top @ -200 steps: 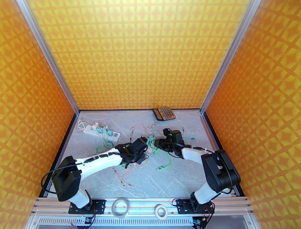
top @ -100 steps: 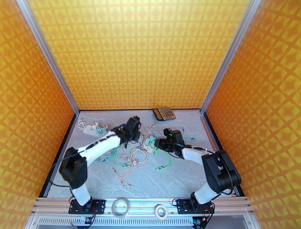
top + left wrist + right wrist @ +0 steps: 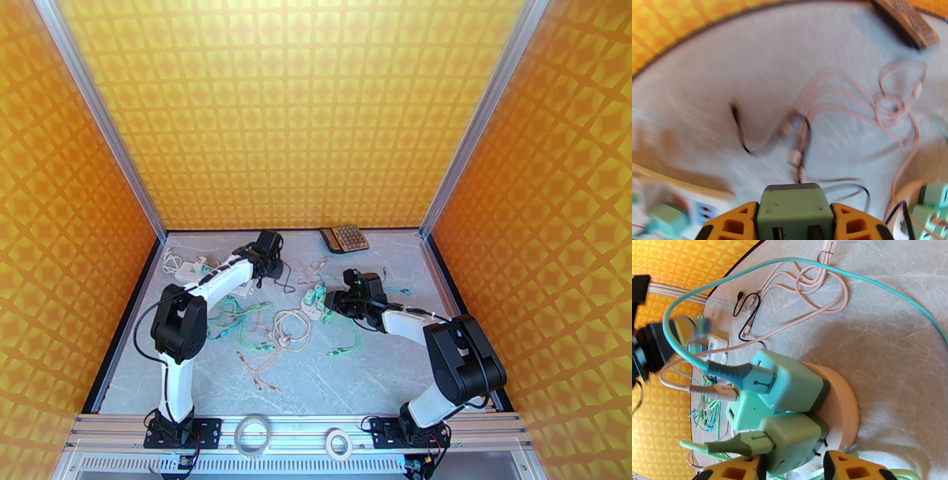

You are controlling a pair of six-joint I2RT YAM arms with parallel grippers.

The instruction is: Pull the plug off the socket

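- Checked the left pincer (image 3: 794,210)?
- Found it closed narrow on a grey-green plug (image 3: 794,197), with both orange fingers (image 3: 735,221) flat against its sides, up over the far left of the bench (image 3: 371,371).
- Off the round socket (image 3: 839,405), then?
- Yes, saw it well apart from that. Placed the socket mid-bench, just left of the right pincer (image 3: 792,462).
- Gripped anything there?
- Could not tell. Saw it partly spread, straddling the nearest of three mint plugs (image 3: 790,386) and the socket's rim.
- Noted any clutter?
- Spotted pink cables (image 3: 291,328) and green cables (image 3: 237,320) tangled between the arms, a white power strip (image 3: 183,271) at the far left, and a calculator (image 3: 344,238) by the far wall.
- Surroundings?
- Grey marbled top, orange patterned walls (image 3: 300,110), and two tape rolls (image 3: 253,434) on the near rail.
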